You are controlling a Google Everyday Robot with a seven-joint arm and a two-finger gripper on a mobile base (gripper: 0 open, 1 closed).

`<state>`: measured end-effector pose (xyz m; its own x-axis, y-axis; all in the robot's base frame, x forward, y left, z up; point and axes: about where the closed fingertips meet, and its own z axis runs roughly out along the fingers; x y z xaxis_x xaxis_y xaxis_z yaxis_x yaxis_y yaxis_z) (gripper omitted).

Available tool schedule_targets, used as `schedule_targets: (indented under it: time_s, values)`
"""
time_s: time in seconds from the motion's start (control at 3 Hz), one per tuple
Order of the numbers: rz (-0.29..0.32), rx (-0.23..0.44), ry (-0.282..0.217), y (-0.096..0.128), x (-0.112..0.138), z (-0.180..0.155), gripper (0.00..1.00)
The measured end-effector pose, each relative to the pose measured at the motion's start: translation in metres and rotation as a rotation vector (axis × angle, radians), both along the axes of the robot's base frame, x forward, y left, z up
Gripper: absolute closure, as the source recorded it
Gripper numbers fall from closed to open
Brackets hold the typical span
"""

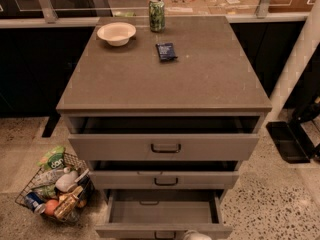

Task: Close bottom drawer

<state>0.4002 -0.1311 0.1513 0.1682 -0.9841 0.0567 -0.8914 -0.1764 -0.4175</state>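
The grey cabinet (165, 74) has three drawers, all partly open. The bottom drawer (162, 211) is pulled out the farthest. Its plain grey inside shows, and its front (125, 231) with a small dark handle (164, 234) lies at the lower edge of the view. A pale rounded part at the very bottom edge looks like my gripper (196, 235). It is right against the drawer's front, just right of the handle. Most of it is out of view.
The middle drawer (165, 180) and top drawer (165, 146) stand ajar above. On the cabinet top are a white bowl (116, 33), a green can (156, 14) and a dark packet (166, 51). A wire basket of groceries (55, 190) sits on the floor at the left.
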Motion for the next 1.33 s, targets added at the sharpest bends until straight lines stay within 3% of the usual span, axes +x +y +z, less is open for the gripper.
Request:
schedule_targets:
  time_s: [0.33,0.67,1.0,1.33]
  values:
    - [-0.003,0.008,-0.048,-0.001,0.022,0.002,1.0]
    - [-0.003,0.008,-0.048,-0.001,0.022,0.002,1.0]
    - [0.016,0.033,-0.079,0.004,0.051,-0.007,1.0]
    - [0.018,0.035,-0.082,0.005,0.05,-0.008,1.0]
